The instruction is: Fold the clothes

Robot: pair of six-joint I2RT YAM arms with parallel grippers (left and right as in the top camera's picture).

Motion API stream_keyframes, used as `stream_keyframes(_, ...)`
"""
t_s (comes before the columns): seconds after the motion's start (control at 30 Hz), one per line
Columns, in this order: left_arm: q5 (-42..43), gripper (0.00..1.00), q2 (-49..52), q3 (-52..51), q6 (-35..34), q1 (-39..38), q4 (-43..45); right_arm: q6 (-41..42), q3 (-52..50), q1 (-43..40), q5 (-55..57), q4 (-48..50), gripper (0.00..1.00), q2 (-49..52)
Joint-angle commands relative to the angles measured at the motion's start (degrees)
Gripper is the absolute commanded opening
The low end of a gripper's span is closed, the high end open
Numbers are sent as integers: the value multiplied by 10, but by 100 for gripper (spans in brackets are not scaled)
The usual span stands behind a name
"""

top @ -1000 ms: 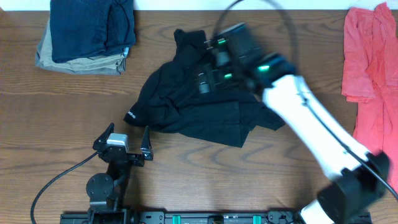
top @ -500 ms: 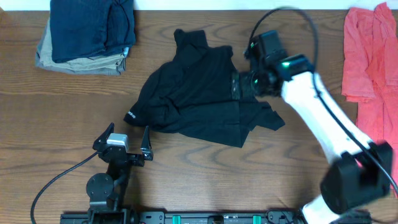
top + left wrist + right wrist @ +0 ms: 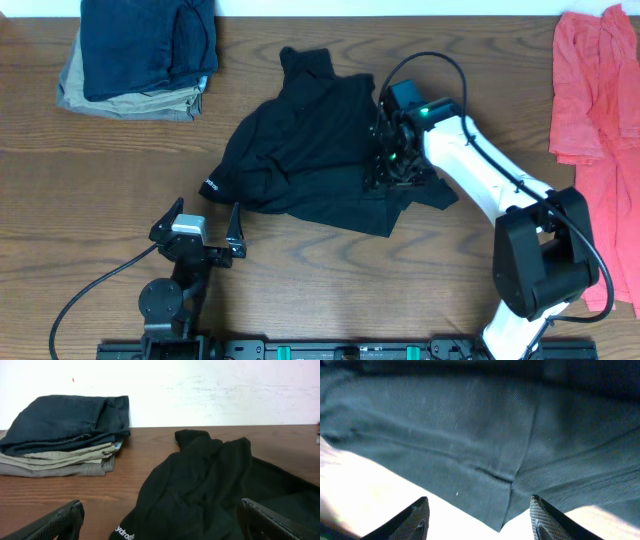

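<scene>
Right fingers apart, either side of the crumpled black fabric T-shirt hem; risk: pinching 2 layers, or missing the edge. Left fingers wide open

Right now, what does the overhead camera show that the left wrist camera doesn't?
Only the overhead view shows the red garment at the right edge and the right gripper over the black T-shirt. The left wrist view shows more of the white wall behind the table. Both show the T-shirt and the folded stack of clothes.
</scene>
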Motion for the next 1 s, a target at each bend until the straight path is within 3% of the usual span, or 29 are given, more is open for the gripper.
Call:
stream_keyframes(0.0, 8, 98, -4, -10, 4, 3, -17, 33, -19, 16, 45, -4, 62, 3)
stream_keyframes(0.23, 8, 98, -4, -10, 4, 3, -17, 38, -71, 19, 53, 63, 61, 3)
stream_keyframes(0.53, 8, 98, -4, -10, 4, 3, -17, 52, -91, 25, 43, 116, 49, 3)
stream_keyframes(0.83, 8, 98, -4, -10, 4, 3, -17, 64, -117, 32, 44, 143, 47, 3)
stream_keyframes(0.97, 8, 98, -4, -10, 4, 3, -17, 64, -117, 32, 44, 150, 32, 3)
